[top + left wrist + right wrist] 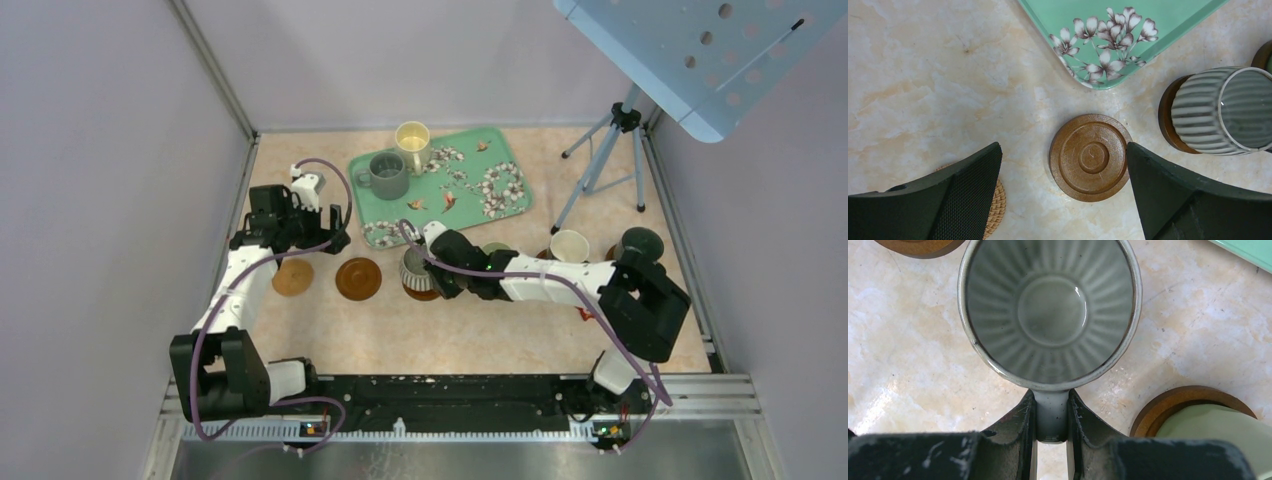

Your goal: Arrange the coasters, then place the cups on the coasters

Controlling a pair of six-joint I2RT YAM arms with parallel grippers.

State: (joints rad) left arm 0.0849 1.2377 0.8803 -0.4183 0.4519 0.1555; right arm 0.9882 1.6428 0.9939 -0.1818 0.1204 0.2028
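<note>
The right arm (540, 278) hides the grip on the ribbed mug (413, 268) at the top view's centre, but the wrist view shows the right gripper (1052, 432) clenched on its handle (1052, 410), while the left gripper (1063, 150) hangs released above a coaster (1091, 157).

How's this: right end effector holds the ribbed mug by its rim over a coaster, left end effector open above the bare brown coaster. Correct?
No. The right end effector grips the ribbed mug by its handle, not its rim; the right wrist view shows it. The rest stands.
</note>
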